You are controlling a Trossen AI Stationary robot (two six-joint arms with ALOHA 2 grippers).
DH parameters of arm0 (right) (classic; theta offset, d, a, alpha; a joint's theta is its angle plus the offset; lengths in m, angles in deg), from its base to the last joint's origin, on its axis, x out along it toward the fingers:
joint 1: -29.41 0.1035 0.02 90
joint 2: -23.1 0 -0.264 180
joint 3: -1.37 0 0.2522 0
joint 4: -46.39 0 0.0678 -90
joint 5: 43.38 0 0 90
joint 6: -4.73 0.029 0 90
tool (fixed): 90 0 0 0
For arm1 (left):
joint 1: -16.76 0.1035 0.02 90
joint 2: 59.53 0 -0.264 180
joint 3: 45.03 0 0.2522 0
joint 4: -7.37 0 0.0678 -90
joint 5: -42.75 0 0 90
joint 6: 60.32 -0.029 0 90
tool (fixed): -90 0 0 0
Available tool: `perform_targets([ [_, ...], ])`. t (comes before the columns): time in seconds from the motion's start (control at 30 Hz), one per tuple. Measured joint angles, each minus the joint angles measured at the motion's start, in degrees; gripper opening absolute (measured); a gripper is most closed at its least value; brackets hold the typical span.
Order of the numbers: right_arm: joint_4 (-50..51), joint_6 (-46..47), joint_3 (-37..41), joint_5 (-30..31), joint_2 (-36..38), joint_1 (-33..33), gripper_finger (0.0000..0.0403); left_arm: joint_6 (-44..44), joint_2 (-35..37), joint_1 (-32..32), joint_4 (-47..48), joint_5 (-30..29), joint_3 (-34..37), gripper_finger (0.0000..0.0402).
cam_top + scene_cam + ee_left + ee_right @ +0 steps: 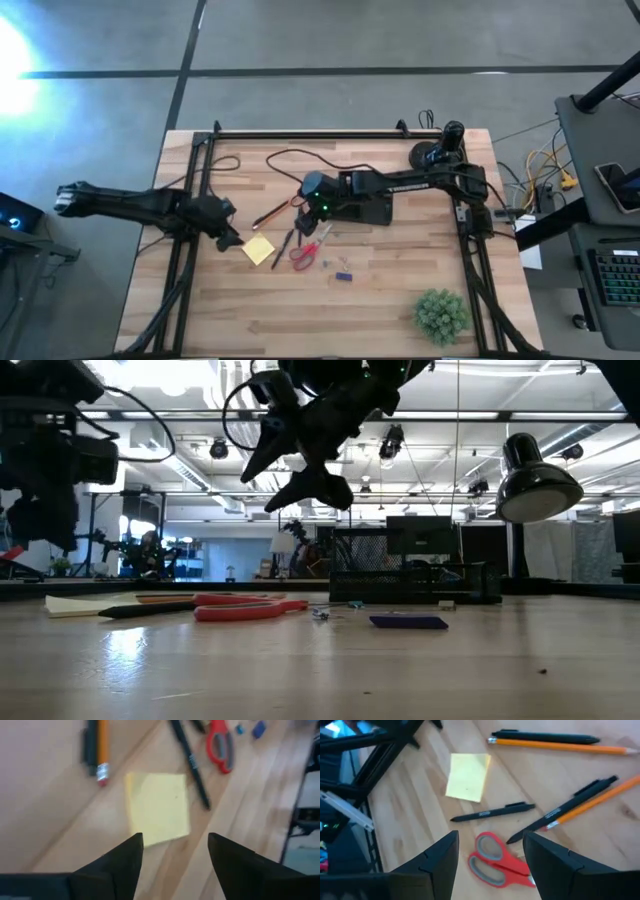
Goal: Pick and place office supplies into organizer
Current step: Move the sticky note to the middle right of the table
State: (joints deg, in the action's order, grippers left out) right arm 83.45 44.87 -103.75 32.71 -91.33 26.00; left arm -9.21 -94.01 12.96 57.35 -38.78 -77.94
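Pale butcher-block planks under workshop lights carry your whole job, operator: the office supplies lie loose near the table's middle, none of them yet in the small black boxy desk organizer standing just behind them.

Your left gripper hangs with its jaws spread and empty, and the square yellow sticky-note pad lies flat just ahead of the fingertips, centred on the gap between them. That line-up reads as an approach to the pad, which sits flush on the wood and will likely need one finger worked under an edge. Beyond the pad, past the jaws, lie a black pen and an orange pencil with a metal ferrule.

Your right gripper is likewise released, holding nothing, hovering above the table. The red-handled scissors lie closed and flat directly between and below its fingers, which suggests they are its target. Farther out from those jaws rest another black pen, a side-by-side black pen and orange pencil pair, and a second such pair beyond. A tiny blue piece lies apart on the near side of the scissors.

With both arms converging on one small cluster, you should watch for the grippers crowding each other. A round green plant sits well clear at the near right corner.
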Motion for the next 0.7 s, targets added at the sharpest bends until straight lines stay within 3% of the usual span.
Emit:
perform_targets([
  [0.2,-0.3,-0.9,-0.2,0.2,0.6,-1.5,0.021,2.1,-9.7,-2.7,-3.3,-2.7,0.4,0.0171],
  [0.47,-1.0,-1.3,-0.2,-0.1,0.5,-2.6,0.0209,5.3,-16.9,-7.9,-5.4,-6.6,0.1,0.0166],
  [0.7,-5.0,3.1,-0.2,-5.1,-3.0,-2.5,0.0169,8.5,-19.7,-8.6,-8.6,-9.3,0.1,0.0136],
])
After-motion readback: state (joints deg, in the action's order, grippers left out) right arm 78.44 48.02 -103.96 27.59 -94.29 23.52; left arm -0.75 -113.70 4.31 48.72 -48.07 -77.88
